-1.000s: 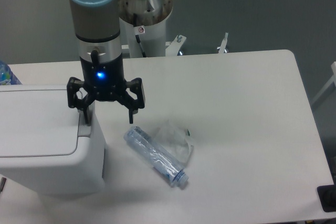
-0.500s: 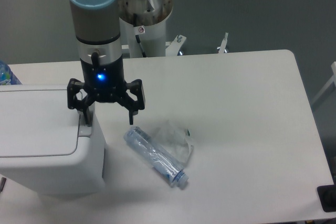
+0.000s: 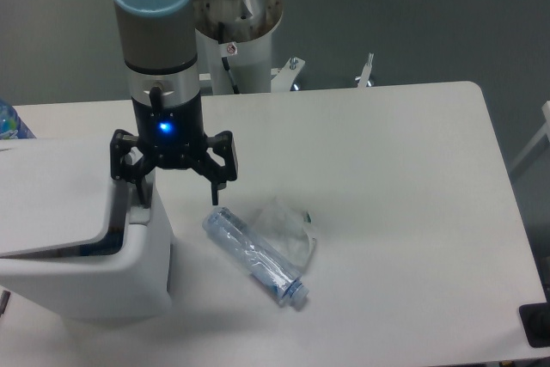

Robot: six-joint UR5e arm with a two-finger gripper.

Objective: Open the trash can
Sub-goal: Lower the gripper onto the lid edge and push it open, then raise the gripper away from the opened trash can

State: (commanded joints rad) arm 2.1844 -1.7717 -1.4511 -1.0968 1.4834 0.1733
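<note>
The trash can (image 3: 94, 277) is a boxy white bin at the table's left edge. Its flat white lid (image 3: 51, 199) is tilted up along the right side, and a dark gap shows beneath it. My gripper (image 3: 176, 195) hangs open straight above the bin's right rim. The left finger (image 3: 136, 186) is down on the grey push tab at that rim. The right finger (image 3: 215, 186) hangs outside the bin over the table. Nothing is held between them.
A crushed clear plastic bottle (image 3: 253, 255) with crumpled film lies on the white table (image 3: 387, 212) just right of the bin. A blue-capped bottle (image 3: 10, 124) peeks in at the far left edge. The arm's base column (image 3: 236, 40) stands behind the table.
The bin's lid has popped up on its right side, showing a dark gap under it. The gripper has stayed in the same place on the tab.
</note>
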